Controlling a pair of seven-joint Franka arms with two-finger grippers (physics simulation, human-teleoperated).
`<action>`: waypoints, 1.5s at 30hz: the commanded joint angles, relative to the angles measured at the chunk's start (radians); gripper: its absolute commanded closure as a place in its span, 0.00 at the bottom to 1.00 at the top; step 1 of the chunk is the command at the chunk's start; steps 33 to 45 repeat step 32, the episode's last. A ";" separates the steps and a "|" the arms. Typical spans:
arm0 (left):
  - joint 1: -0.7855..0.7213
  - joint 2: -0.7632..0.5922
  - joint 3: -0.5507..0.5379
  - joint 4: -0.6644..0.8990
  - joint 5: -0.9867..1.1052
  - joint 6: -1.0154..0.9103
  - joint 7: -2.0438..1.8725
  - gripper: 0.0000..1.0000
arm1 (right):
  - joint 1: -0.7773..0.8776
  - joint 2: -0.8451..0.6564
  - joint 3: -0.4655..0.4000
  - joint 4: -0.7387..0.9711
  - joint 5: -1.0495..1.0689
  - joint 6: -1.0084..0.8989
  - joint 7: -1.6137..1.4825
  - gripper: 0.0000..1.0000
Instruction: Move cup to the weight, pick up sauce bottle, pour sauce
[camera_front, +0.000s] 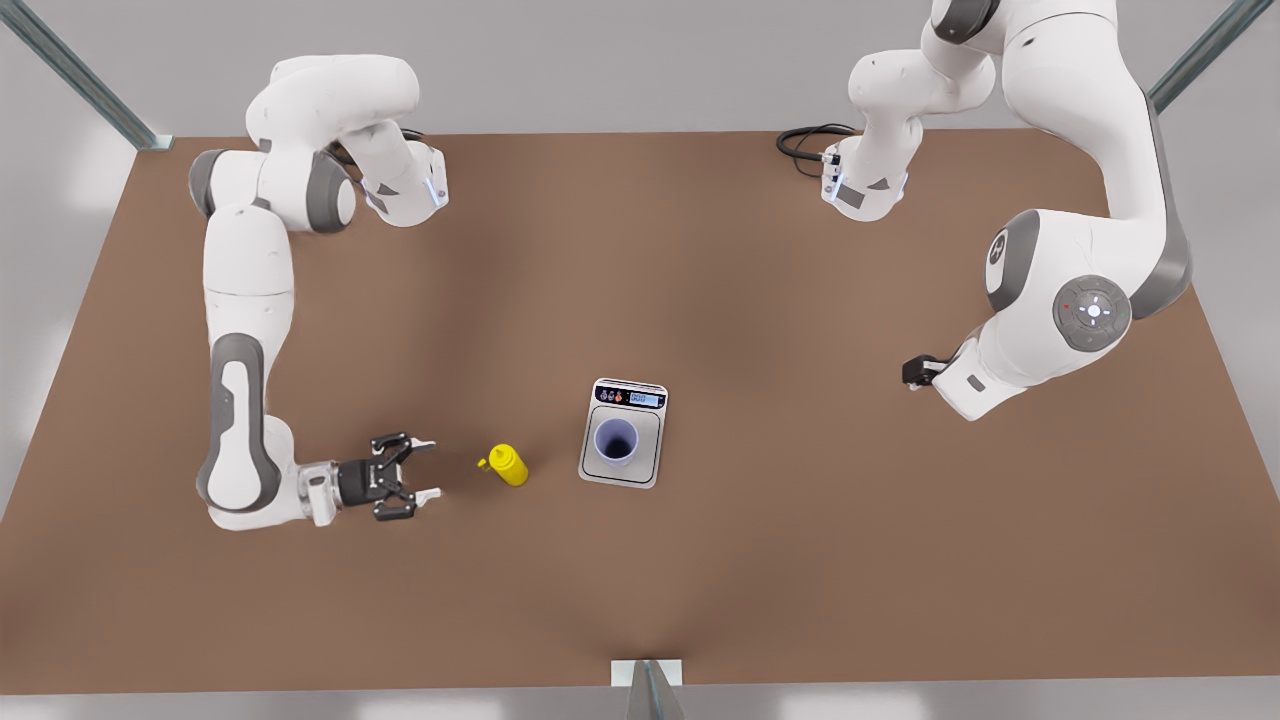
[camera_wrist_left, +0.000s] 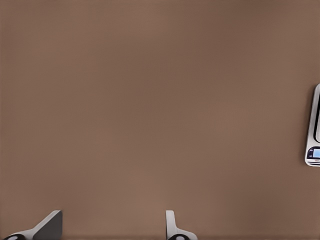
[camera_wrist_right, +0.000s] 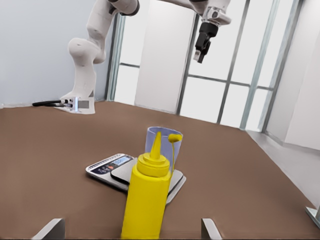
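Right end effector (camera_front: 428, 468) low over the surface (camera_front: 800, 560), fingers apart, empty, aimed level at the sauce bottle (camera_front: 509, 465) standing near ahead, likely lined up for a side grasp. Beyond it the cup (camera_front: 615, 441) sits on the weight (camera_front: 623, 433), ready for pouring. Left end effector (camera_front: 915, 371) waits well apart, fingers spread, empty.

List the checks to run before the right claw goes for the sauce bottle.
1. cup on the weight: ok.
2. sauce bottle upright, nozzle up: ok.
3. right claw open and facing the bottle: ok.
4. Bottle between the right claw's fingers: not ok, the claw is short of it.
5. left claw open, waiting away from the weight: ok.
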 joint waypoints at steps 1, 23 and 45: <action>0.000 -0.001 -0.001 0.000 0.000 0.000 -0.001 0.00 | 0.003 -0.071 -0.001 0.002 -0.356 -0.015 1.160 0.00; 0.014 -0.013 -0.036 0.007 -0.026 -0.166 -0.002 0.00 | 0.176 -0.993 0.128 -0.214 -1.382 -0.001 2.343 0.00; 0.029 -0.010 -0.034 0.008 -0.021 -0.209 0.002 0.00 | 0.176 -0.995 0.125 -0.214 -1.396 0.001 2.342 0.00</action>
